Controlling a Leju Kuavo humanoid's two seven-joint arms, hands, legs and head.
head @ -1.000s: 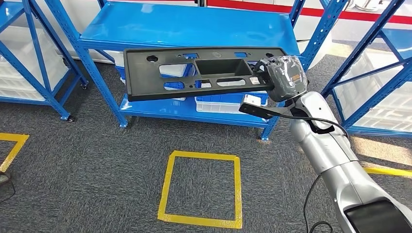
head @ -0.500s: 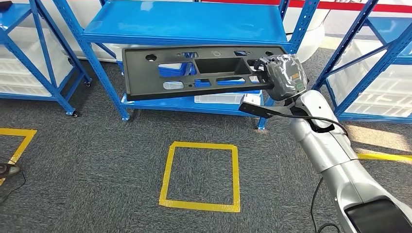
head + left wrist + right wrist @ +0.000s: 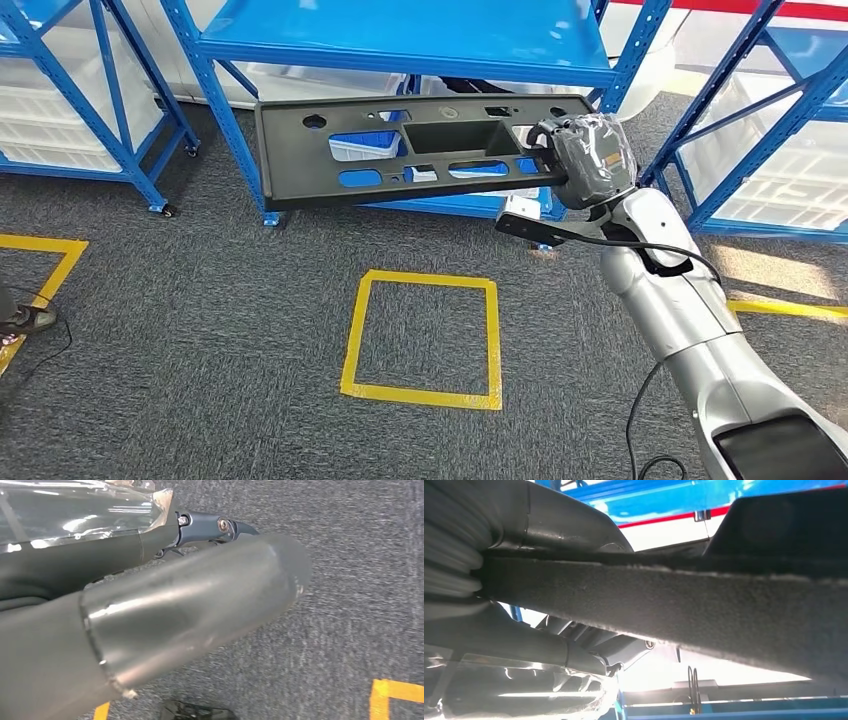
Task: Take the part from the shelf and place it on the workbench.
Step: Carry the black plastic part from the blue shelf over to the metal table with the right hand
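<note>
The part (image 3: 300,165) is a long black plastic panel with a central recess and several cut-outs. My right hand (image 3: 585,160) grips its right end and holds it level in the air, in front of the blue shelf (image 3: 400,40) and above the carpet. In the right wrist view the part's rough edge (image 3: 704,615) runs across, clamped between the thumb and fingers of my right hand (image 3: 499,605). My left hand (image 3: 150,620) hangs over the grey carpet with its thumb stretched out and nothing in it.
More blue racks with white bins stand at the left (image 3: 100,90) and right (image 3: 760,120). A yellow tape square (image 3: 425,340) marks the carpet below the part. A yellow tape line and a dark cable (image 3: 30,320) lie at the far left.
The whole picture has shifted, so the camera has moved; the shelf now sits higher and a little right in view. The part stays in my right hand in the same pose.
</note>
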